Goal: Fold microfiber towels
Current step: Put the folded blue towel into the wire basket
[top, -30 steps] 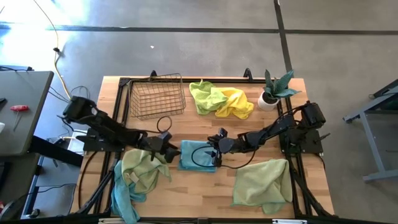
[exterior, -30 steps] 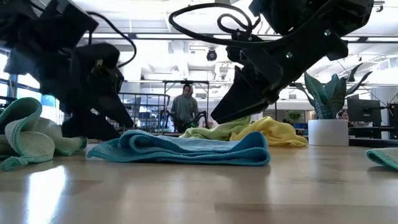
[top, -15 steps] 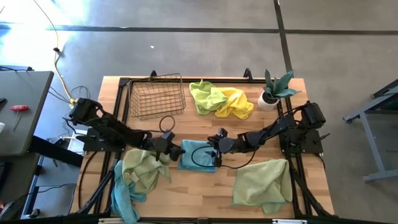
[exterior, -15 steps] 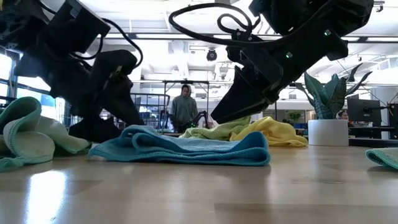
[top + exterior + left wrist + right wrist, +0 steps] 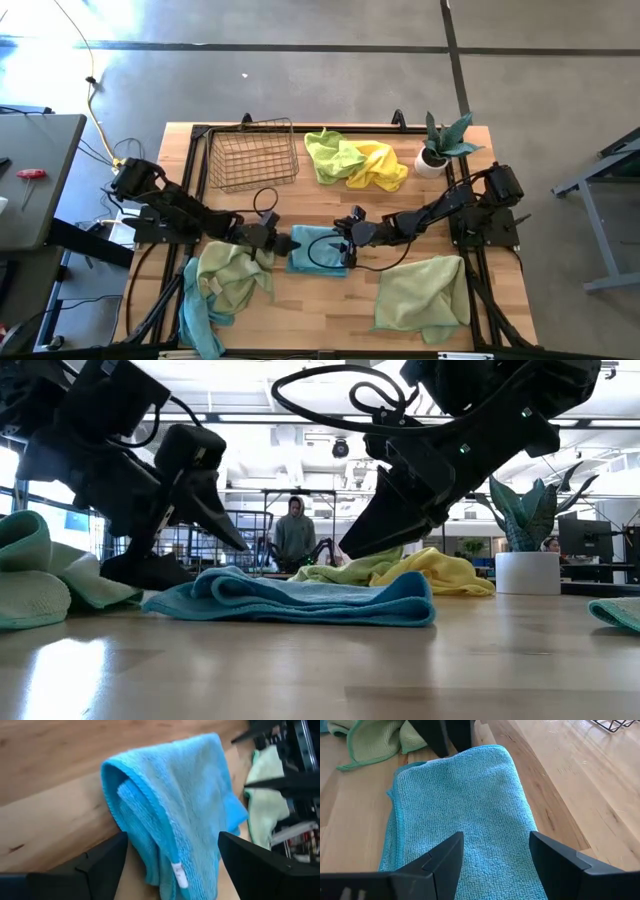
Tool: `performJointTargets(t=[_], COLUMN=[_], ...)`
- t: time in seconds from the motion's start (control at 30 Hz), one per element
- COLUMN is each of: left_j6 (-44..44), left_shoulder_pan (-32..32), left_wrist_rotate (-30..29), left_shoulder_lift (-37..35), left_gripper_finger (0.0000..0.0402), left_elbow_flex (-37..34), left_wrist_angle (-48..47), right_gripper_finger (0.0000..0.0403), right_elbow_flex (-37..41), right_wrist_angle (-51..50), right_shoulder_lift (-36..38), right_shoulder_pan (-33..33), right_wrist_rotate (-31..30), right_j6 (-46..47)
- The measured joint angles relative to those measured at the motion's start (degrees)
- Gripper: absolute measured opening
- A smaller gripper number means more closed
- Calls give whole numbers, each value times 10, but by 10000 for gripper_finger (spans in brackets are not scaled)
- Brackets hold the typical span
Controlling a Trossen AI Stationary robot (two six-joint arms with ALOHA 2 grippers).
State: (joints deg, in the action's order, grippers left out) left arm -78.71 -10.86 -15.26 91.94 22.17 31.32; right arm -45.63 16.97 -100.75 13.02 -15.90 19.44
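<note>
A light blue microfiber towel (image 5: 318,248) lies folded on the table's middle, its layered edge (image 5: 300,600) showing in the low view. My left gripper (image 5: 172,870) is open at the towel's left end, one finger on each side of the tagged corner (image 5: 179,872). My right gripper (image 5: 495,865) is open over the towel's right part, and I cannot tell whether it touches. A pale green towel (image 5: 422,295) lies spread at the near right. A rumpled pale green heap (image 5: 232,278) sits at the near left. Lime and yellow towels (image 5: 355,160) lie bunched at the far side.
A wire basket (image 5: 252,155) stands at the far left. A potted plant (image 5: 440,145) stands at the far right. Bare wood lies along the near edge between the two pale green towels. A person (image 5: 295,535) stands in the room beyond the table.
My left gripper has stayed at the blue towel's left end, and has rolled about its own axis, so that its fingers now stand one higher than the other in the low view. The blue towel has kept its place.
</note>
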Motion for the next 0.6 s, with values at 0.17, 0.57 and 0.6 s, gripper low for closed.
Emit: performJointTargets(t=[0.17, 0.57, 0.6], left_j6=[-31, -41, -41], left_shoulder_pan=[7, 7, 7], left_wrist_rotate=[-5, 18, 24], left_shoulder_lift=[14, 20, 21], left_gripper_finger=[303, 303, 303], left_elbow_flex=[12, 107, 111], left_wrist_angle=[-23, -175, -177], right_gripper_finger=[220, 220, 220], right_elbow_flex=[0, 0, 0], right_wrist_angle=[0, -4, -4], right_shoulder_lift=[0, 0, 0], right_shoulder_pan=[0, 0, 0], right_wrist_rotate=[0, 0, 0], right_j6=[0, 0, 0])
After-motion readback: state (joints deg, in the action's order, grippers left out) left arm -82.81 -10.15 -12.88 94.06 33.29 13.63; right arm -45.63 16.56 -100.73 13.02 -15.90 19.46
